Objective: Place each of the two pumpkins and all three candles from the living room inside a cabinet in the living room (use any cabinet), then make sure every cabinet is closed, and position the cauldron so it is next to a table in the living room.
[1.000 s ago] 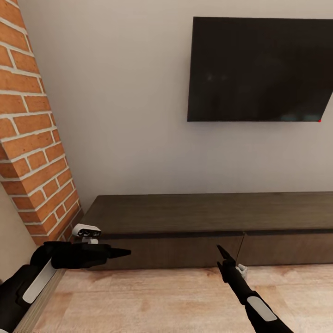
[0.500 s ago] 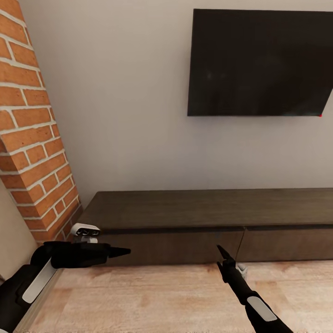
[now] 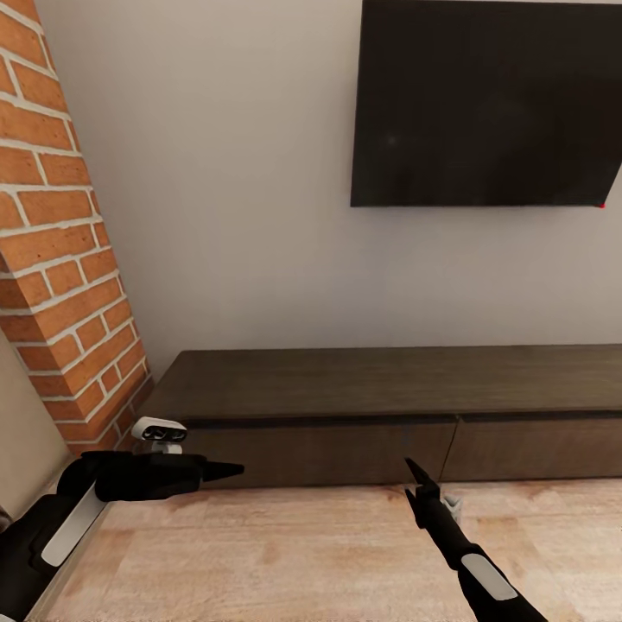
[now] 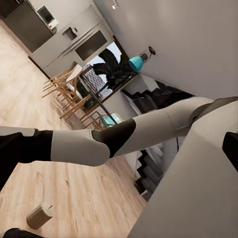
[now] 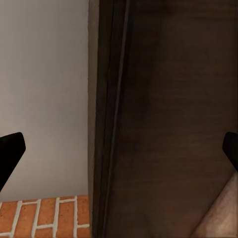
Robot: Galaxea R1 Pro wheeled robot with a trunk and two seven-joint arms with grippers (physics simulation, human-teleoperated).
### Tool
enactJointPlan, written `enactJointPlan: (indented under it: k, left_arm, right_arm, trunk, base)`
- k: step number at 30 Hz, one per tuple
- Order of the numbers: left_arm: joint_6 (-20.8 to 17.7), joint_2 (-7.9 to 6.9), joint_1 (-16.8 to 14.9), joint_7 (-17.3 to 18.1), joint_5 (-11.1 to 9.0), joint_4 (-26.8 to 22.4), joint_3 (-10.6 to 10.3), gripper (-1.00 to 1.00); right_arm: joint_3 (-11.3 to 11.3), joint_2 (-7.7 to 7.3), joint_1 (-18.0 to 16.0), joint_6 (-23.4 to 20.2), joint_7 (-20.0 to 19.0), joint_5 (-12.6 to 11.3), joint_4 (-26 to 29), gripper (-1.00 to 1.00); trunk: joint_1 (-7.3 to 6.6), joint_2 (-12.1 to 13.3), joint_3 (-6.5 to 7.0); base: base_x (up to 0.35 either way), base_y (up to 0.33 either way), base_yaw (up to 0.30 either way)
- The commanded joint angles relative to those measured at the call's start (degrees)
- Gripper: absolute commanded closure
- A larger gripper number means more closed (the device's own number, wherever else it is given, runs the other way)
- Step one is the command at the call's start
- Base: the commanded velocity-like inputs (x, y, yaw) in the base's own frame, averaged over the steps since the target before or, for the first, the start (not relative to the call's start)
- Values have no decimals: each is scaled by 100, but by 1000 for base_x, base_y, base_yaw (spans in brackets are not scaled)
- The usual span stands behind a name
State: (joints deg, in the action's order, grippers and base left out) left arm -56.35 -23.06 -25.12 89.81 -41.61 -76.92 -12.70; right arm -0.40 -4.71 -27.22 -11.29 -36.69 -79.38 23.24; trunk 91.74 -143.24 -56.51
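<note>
The cabinet (image 3: 345, 384) is a long, low dark brown unit against the wall, and both visible fronts are closed. My left gripper (image 3: 226, 471) hovers over the floor in front of its left end, pointing right, with its jaws apart. My right gripper (image 3: 413, 472) points at the left front, a short way off, open and empty. The right wrist view looks at the cabinet (image 5: 168, 119) edge-on, with a dark fingertip (image 5: 10, 148) at each side. One candle (image 4: 39, 216), a stubby beige cylinder, lies on the wood floor in the left wrist view, beyond my right arm (image 4: 124, 139). The pumpkins and cauldron are out of view.
A black TV (image 3: 484, 104) hangs on the white wall above the cabinet. A slanted red brick column (image 3: 60, 259) stands at the left, next to the cabinet's end. Light wood floor (image 3: 302, 553) lies before the cabinet. Dining chairs (image 4: 69, 94) and stairs (image 4: 148, 168) appear far behind.
The whole head view has shifted: the TV and cabinet sit higher in the picture. Both arms hold the same pose in the frame.
</note>
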Motion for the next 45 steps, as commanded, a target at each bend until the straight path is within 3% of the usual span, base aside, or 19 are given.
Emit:
enactJointPlan:
  k: [1, 45]
  left_arm:
    - [-61, -7, -5, 19, -14, 1, -11, -100]
    - [-52, -6, -4, 19, -52, 1, -13, -100]
  right_arm:
    - [-4, 1, -3, -58, -14, -60, -3, -100]
    - [-4, 5, -3, -58, -14, -51, -30, -100]
  trunk:
    - [-1, -2, -5]
    - [-1, -2, -5]
  base:
    - [0, 0, 0]
    - [120, 0, 0]
